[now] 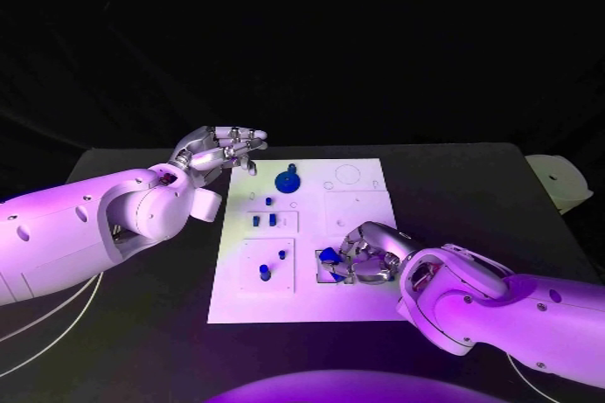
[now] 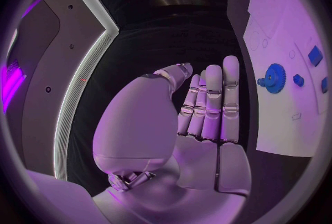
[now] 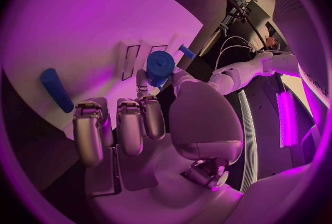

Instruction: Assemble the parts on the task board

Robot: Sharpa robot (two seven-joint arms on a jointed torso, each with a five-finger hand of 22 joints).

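Note:
The white task board (image 1: 359, 180) lies in the middle of the table. A blue gear (image 1: 288, 181) stands near its far edge, and small blue parts (image 1: 265, 219) lie in its left recesses. My right hand (image 1: 368, 256) rests over the board's near right and pinches a round blue part (image 3: 160, 64) between thumb and a finger, just above a recess. A blue peg (image 3: 56, 89) lies on the board beside that hand. My left hand (image 1: 225, 149) hovers off the board's far left corner, fingers straight and together, holding nothing. The left wrist view shows the gear (image 2: 274, 77) beyond the left hand (image 2: 207, 108).
A pale object (image 1: 561, 180) sits at the table's right edge. More blue parts (image 1: 266, 270) stand in the board's near left recess. Black table (image 1: 467, 184) surrounds the board on all sides.

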